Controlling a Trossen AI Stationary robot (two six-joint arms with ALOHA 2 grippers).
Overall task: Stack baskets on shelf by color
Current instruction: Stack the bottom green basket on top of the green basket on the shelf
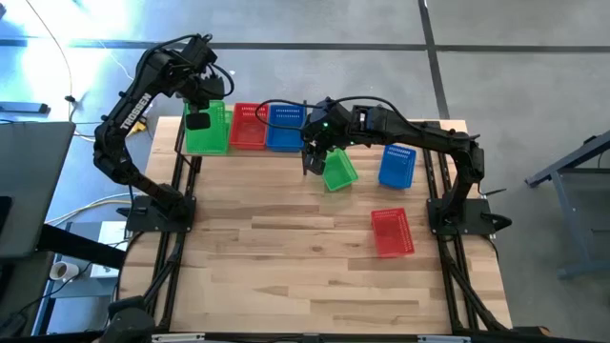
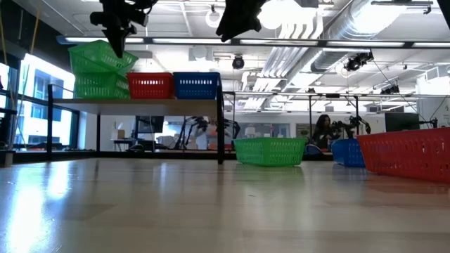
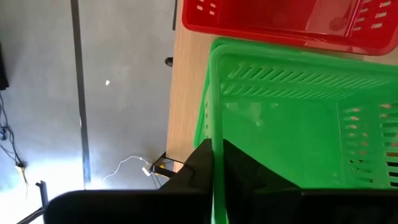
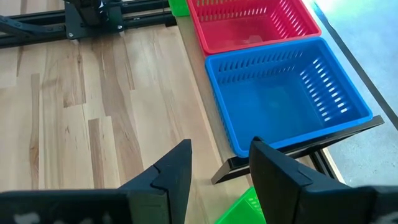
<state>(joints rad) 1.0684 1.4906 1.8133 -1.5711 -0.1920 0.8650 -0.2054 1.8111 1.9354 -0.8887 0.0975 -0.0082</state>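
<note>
The shelf (image 1: 250, 151) stands at the table's far edge and carries green, red (image 1: 249, 125) and blue (image 1: 284, 127) baskets. At its left end, an upper green basket (image 2: 100, 56) sits tilted in a lower green one (image 2: 102, 86). My left gripper (image 3: 214, 152) is above it, shut on its wall. My right gripper (image 1: 313, 162) hangs open over the table in front of the shelf, beside a green basket (image 1: 339, 172) that rests on the tabletop. It touches nothing. A blue basket (image 1: 397, 165) and a red one (image 1: 392, 232) also lie on the table. My left gripper holds the upper green basket by the top rim of one wall (image 3: 215, 124), next to the shelf's edge. One finger is inside the basket and one outside, coming from above. The basket sits tilted, its lower part in the green basket beneath.
The near half of the tabletop (image 1: 286, 276) is bare wood. The shelf's black posts (image 2: 221, 126) stand at the far edge. In the right wrist view the shelf's blue basket (image 4: 286, 93) and red basket (image 4: 249, 22) lie just beyond my open fingers.
</note>
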